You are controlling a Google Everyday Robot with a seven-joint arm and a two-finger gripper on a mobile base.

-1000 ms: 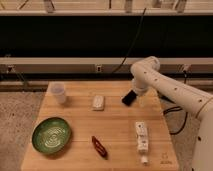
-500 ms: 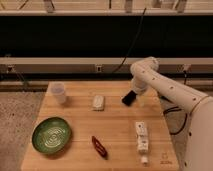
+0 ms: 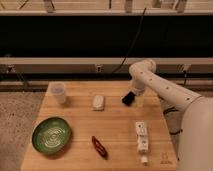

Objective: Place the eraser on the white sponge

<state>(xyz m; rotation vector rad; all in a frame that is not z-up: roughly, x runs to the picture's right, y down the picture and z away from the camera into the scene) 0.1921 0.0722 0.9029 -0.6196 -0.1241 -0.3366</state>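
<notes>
While hovering with gripper (image 3: 135, 99) spread wide, empty, right at eraser (image 3: 128, 98) lying apart from white sponge (image 3: 98, 102), risked knocking eraser askew through off-centre closing, then dropping it short of white sponge.

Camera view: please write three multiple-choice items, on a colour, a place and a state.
1. The round ribbed bowl is: A blue; B green; C yellow.
2. The tool is: A over the bowl; B beside the flat black rectangular eraser; C on the small whitish rectangular sponge.
3. The sponge is: A bare; B under the eraser; C inside the bowl.
Key: B, its surface is plainly green; B, it is right next to the eraser; A, nothing lies on it.
</notes>
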